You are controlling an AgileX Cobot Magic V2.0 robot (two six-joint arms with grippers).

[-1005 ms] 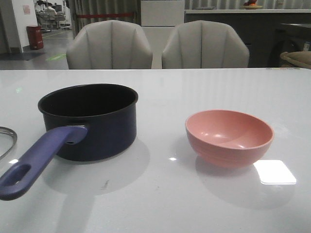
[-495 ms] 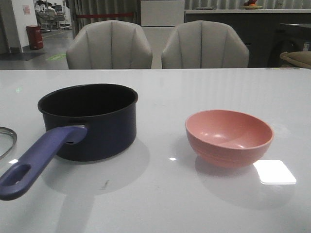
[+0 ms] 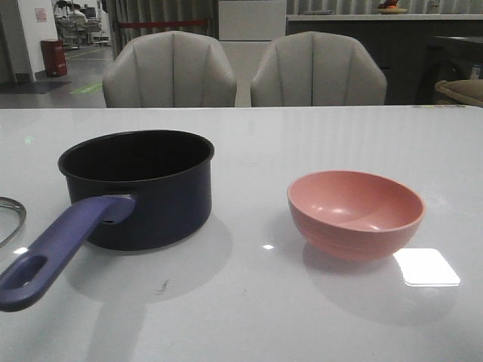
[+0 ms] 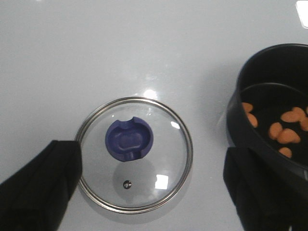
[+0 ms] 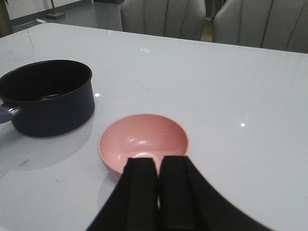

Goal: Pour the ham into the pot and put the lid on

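Note:
The navy pot (image 3: 139,192) with its purple-blue handle (image 3: 60,253) stands on the left of the white table. Several orange-pink ham slices (image 4: 286,131) lie inside the pot (image 4: 269,96). The glass lid (image 4: 136,154) with a silver rim and dark-blue knob (image 4: 128,139) lies flat on the table to the pot's left; only its rim (image 3: 10,219) shows in the front view. My left gripper (image 4: 153,166) hovers above the lid, open wide, its fingers (image 4: 41,185) well outside the knob. My right gripper (image 5: 158,163) is shut and empty, just short of the pink bowl.
The empty pink bowl (image 3: 355,215) stands to the right of the pot; it also shows in the right wrist view (image 5: 143,139), with the pot (image 5: 48,96) beyond it. Two grey chairs (image 3: 241,72) stand behind the table's far edge.

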